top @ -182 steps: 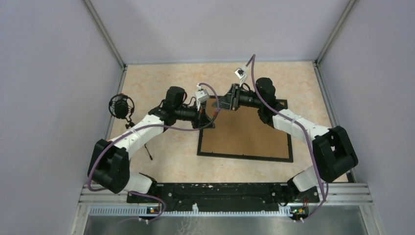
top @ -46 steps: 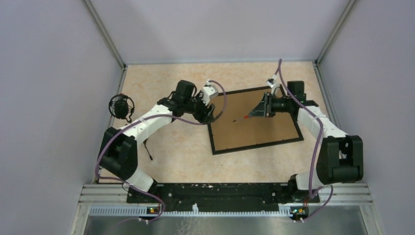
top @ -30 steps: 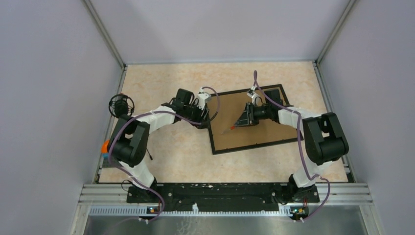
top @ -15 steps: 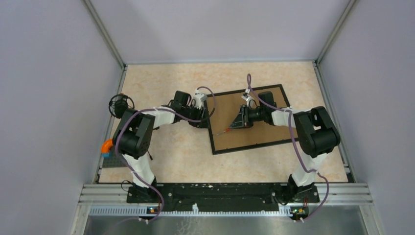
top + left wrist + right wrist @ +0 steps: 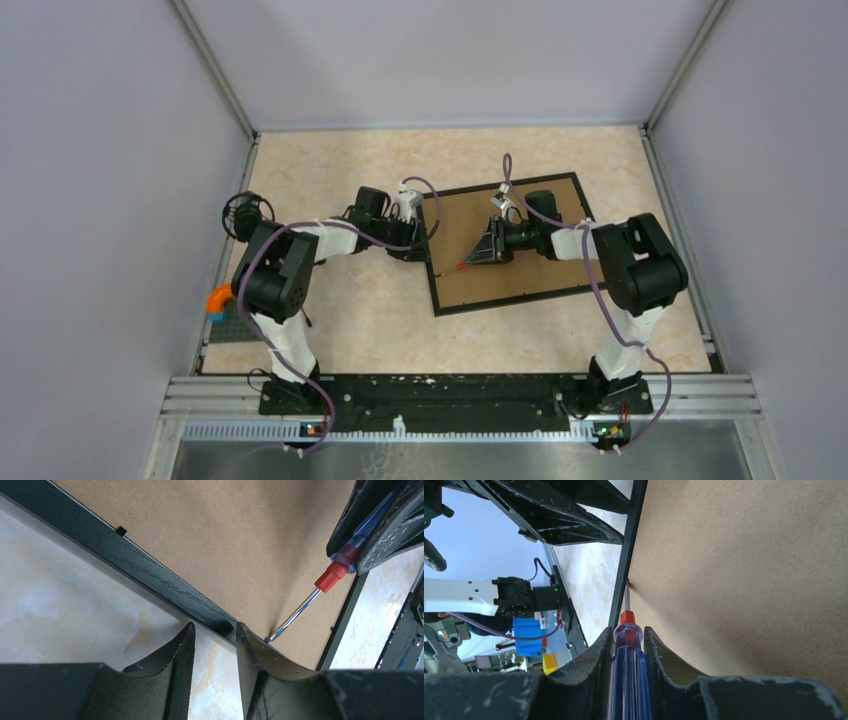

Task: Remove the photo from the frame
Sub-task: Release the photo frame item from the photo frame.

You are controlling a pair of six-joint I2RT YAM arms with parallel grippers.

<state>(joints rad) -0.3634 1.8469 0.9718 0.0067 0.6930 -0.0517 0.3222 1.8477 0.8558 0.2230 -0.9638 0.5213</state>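
Note:
The frame (image 5: pixel 510 297) lies face down on the table, its brown backing board (image 5: pixel 530 270) up. The photo is hidden under that board. My left gripper (image 5: pixel 427 238) sits low at the frame's left rail (image 5: pixel 150 572). Its fingertips (image 5: pixel 215 627) pinch across that rail, one outside on the table and one on the board side. My right gripper (image 5: pixel 477 257) is shut on a screwdriver (image 5: pixel 628 650) with a blue handle and red collar. The screwdriver's metal tip (image 5: pixel 272 637) touches the board (image 5: pixel 749 570) right at the left rail (image 5: pixel 631 530), just beyond my left finger.
A black round device (image 5: pixel 245 212) on a stalk stands by the left wall. An orange object (image 5: pixel 216 298) shows at the table's left edge. Purple cables loop above both wrists. Grey walls close in the back and sides.
The left jaws came down onto the frame's left rail. The right gripper carried the screwdriver leftward until its tip reached that rail. Both elbows swung away from the near side. The frame stayed put over the last second.

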